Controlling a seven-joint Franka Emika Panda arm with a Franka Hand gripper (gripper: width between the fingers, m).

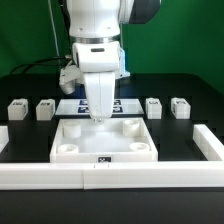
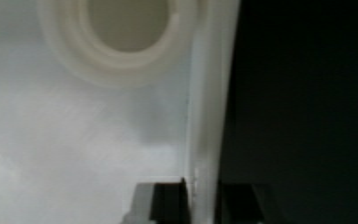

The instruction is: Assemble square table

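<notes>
Nearest in the exterior view, the white bar fence (image 1: 110, 178) is seen running across the front, with a short arm turned back at each end. Just behind its long bar the square table slab (image 1: 105, 140) is laid flat on the black counter (image 1: 30, 85); its near edge, marked by a black-white tag (image 1: 103, 159), lies close against the bar, though contact cannot be confirmed. Strips of bare counter are left open between the slab's side edges and the fence arms. Round sockets stand up at the slab's corners, one of them at the near corner on the exterior view's left (image 1: 67, 150). At the middle of the slab's far edge the gripper (image 1: 99, 117) is set down from above, closed narrowly on that rim. In the wrist view the slab's straight edge is seen passing between the dark fingers (image 2: 163, 203), with white surface and a socket (image 2: 123, 30) on one side and black counter on the other. Just beyond the gripper the marker board (image 1: 125, 104) is partly hidden by the arm. Four legs stand apart in a row level with it, two on the exterior view's left (image 1: 17, 108) (image 1: 45, 108) and two on its right (image 1: 153, 106) (image 1: 180, 106), with open counter behind them.
</notes>
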